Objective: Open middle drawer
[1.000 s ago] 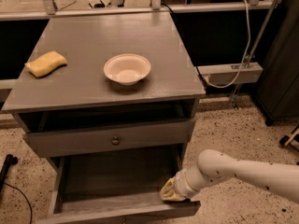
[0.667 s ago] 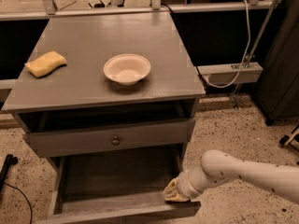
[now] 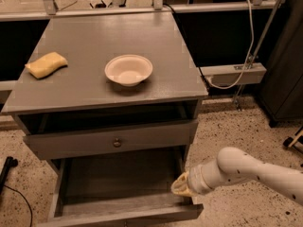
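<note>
The middle drawer (image 3: pixel 118 178) is a grey wooden drawer that stands pulled far out, showing its shallow grey interior. Its front panel (image 3: pixel 128 215) is cut off by the bottom edge of the view, so its knob is hidden. My gripper (image 3: pixel 182 186), on a white arm coming from the right, sits at the drawer's right front corner, just above the right side wall. Above it, the narrower upper drawer (image 3: pixel 71 145) with a small brass knob (image 3: pixel 117 142) is out only slightly.
On the grey cabinet top (image 3: pixel 104 37) lie a white bowl (image 3: pixel 128 70) in the middle and a yellow sponge (image 3: pixel 46 64) at the left. A speckled floor surrounds the cabinet. A black cable (image 3: pixel 9 174) lies at the left, and a white cord and rail (image 3: pixel 232 72) stand at the right.
My gripper has shifted slightly right and up beside the open drawer's right front corner. The drawers, the bowl and the sponge have not moved.
</note>
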Robot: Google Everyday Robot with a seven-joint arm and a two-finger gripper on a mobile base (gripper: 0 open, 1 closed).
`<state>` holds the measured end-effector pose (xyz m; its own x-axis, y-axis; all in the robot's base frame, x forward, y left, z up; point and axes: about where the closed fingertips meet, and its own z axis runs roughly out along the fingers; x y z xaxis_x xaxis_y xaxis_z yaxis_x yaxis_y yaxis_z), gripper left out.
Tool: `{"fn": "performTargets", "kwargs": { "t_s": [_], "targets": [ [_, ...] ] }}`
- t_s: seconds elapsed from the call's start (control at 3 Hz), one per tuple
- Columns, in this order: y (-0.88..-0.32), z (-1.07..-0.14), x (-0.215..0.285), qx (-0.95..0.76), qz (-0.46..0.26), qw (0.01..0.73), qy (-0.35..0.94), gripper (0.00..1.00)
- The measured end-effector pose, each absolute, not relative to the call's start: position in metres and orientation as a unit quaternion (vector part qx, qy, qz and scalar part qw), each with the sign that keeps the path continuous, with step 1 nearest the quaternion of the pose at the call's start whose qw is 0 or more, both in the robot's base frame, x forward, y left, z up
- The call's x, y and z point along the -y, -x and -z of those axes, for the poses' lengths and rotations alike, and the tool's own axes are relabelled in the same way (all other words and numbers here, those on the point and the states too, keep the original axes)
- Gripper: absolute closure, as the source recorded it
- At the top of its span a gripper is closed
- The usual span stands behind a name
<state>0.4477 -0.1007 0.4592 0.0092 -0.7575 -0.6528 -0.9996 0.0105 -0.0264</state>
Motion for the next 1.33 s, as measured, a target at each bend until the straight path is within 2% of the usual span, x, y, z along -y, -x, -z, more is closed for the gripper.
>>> {"fn": "performTargets", "kwargs": {
  "t_s": [0.33,0.67,1.33],
  "targets": [
    [-0.456,-0.479,0.111,-0.666,-0.224,0.273,0.657,1.0],
    [-0.465,-0.5,0.143,-0.681,-0.217,0.304,0.63,0.98],
    [-0.463,-0.497,0.136,-0.678,-0.221,0.3,0.634,0.53]
  ]
}}
